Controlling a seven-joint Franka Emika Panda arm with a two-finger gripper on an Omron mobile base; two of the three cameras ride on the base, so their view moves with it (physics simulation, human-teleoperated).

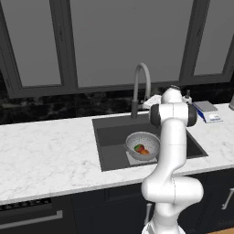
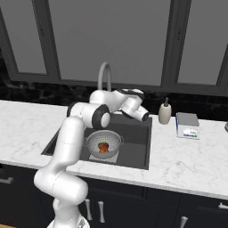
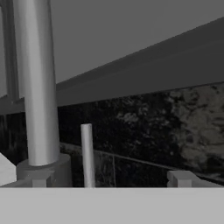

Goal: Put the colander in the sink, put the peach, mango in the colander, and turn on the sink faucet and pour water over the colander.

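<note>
Left base view: colander (image 1: 142,144) sits in the sink (image 1: 109,151) on the basin floor, peach (image 1: 145,151) and mango (image 1: 139,147) inside it. Gripper (image 3: 109,181) is spread wide, empty, near the sink faucet (image 3: 38,87) base by the far wall.

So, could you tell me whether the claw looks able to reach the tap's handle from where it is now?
Probably yes: the open claw sits close to the tap, its thin handle stands right ahead, and nothing lies between them.
</note>
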